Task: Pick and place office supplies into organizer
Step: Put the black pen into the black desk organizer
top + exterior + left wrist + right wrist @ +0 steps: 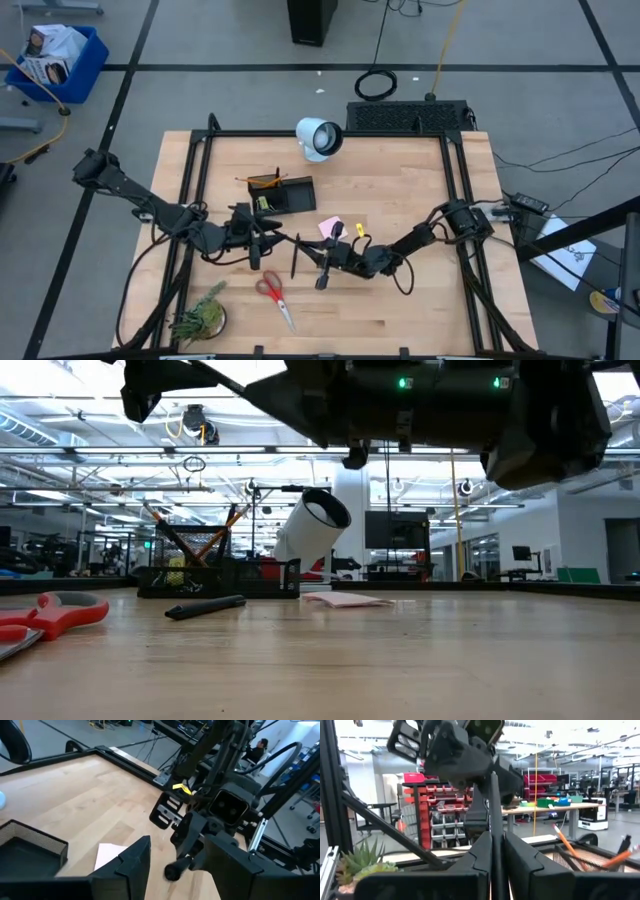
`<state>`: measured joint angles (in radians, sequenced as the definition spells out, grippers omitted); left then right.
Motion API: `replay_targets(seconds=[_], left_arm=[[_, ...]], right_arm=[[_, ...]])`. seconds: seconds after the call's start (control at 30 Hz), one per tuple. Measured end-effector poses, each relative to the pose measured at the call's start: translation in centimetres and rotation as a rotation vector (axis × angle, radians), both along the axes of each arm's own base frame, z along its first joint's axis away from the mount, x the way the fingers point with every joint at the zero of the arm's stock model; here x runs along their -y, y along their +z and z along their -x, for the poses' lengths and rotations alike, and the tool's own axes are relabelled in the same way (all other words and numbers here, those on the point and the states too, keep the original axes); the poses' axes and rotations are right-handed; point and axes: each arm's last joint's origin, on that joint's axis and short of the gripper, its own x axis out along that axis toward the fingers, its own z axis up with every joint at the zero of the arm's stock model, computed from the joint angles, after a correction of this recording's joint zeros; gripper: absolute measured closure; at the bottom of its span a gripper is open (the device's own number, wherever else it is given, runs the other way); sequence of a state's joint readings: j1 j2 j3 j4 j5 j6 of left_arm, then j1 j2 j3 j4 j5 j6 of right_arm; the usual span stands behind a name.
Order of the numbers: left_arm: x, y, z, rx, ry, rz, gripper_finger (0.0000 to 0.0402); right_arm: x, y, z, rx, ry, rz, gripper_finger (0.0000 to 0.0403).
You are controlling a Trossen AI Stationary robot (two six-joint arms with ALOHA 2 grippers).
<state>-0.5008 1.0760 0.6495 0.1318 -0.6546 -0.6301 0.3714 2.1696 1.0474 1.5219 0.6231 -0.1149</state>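
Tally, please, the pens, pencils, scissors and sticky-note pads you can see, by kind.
Black pens: 3, one in the right gripper
Orange pencils: 2
Red-handled scissors: 1
Pink sticky-note pad: 1
Total: 7

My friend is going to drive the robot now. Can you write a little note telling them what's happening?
Right gripper: shut on a black pen, held above the table near its middle.
Left gripper: open, empty, just in front of the organizer.
Done: orange pencils stand in the organizer.
Left: the held pen; a second pen, the pink sticky pad and the red scissors lie on the table.
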Motion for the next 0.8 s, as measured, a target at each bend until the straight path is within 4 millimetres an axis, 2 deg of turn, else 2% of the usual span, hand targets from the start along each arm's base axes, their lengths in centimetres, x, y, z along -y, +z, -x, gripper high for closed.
replay_targets(seconds=[0.33, 0.43, 0.67, 0.8], left_arm=[[0.0, 0.0, 0.0, 0.0, -0.001, -0.002, 0.0224], [0.0, 0.0, 0.0, -0.003, -0.005, -0.017, 0.0254], [0.1, 0.1, 0.0, -0.004, -0.042, -0.016, 0.0353], [0.2, 0.1, 0.0, -0.004, -0.057, -0.028, 0.0382]], right_arm=[[0.3, 1.3, -1.2, 0.044, 0.016, 0.038, 0.0378], [0.5, 1.3, -1.2, 0.044, 0.015, 0.026, 0.0376], [0.5, 1.3, -1.3, 0.036, 0.01, 0.041, 0.0373], [0.5, 1.2, -1.3, 0.028, 0.004, 0.058, 0.0365]])
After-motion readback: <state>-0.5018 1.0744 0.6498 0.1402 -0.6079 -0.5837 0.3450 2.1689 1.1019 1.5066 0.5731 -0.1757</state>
